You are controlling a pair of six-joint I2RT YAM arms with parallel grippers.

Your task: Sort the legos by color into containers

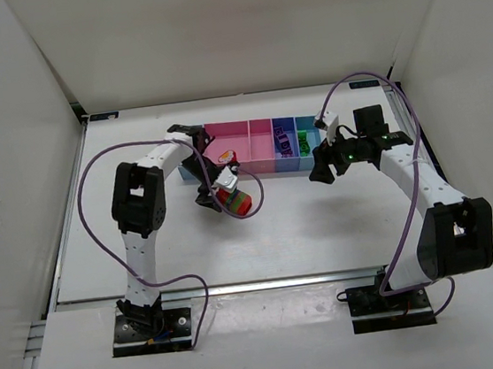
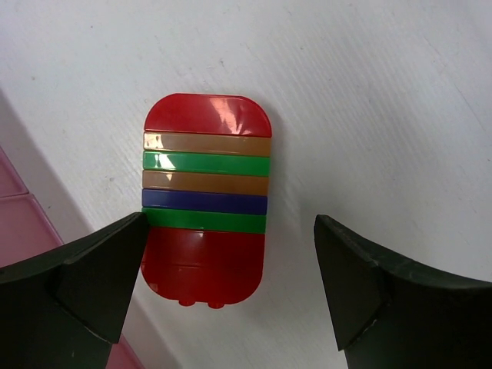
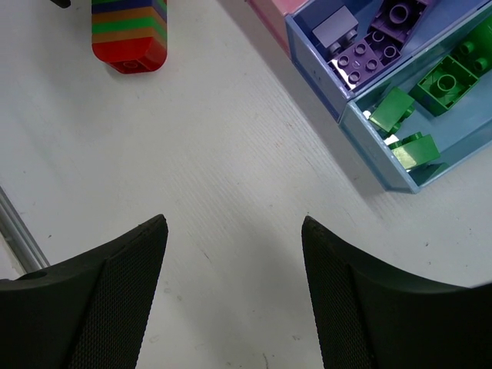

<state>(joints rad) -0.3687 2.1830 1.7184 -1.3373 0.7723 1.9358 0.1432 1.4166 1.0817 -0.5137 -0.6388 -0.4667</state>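
Top external view puts the left gripper [image 1: 218,190] at the left-centre of the table [image 1: 323,229], just in front of the containers [image 1: 253,168], with the stack of legos [image 1: 242,204] lying on its side beneath it. Left wrist view shows that claw spread wide and holding nothing. The stack lies on the bare surface with its lower half between the 2 fingertips, close against the left-hand one and clear of the other. We cannot tell whether the near one touches it. We count 7 layers: a thick red brick at each end and 5 thin plates of orange, green and blue between.

We judge it light and rigid, with glossy sides that could slip under a weak pinch. The joints look like the weak point, and a careless twist might snap plates off unevenly. We would take hold of 1 thick red end across its flat sides, leaving the far end free for the other arm to pull.

Further right, the dark blue bin [image 3: 315,65] holds purple bricks [image 3: 369,50], and the light blue bin [image 3: 377,157] beside it holds green bricks [image 3: 444,77]. The right gripper [image 3: 234,231] hovers over bare table just in front of those bins, its jaws partly open with nothing between them.
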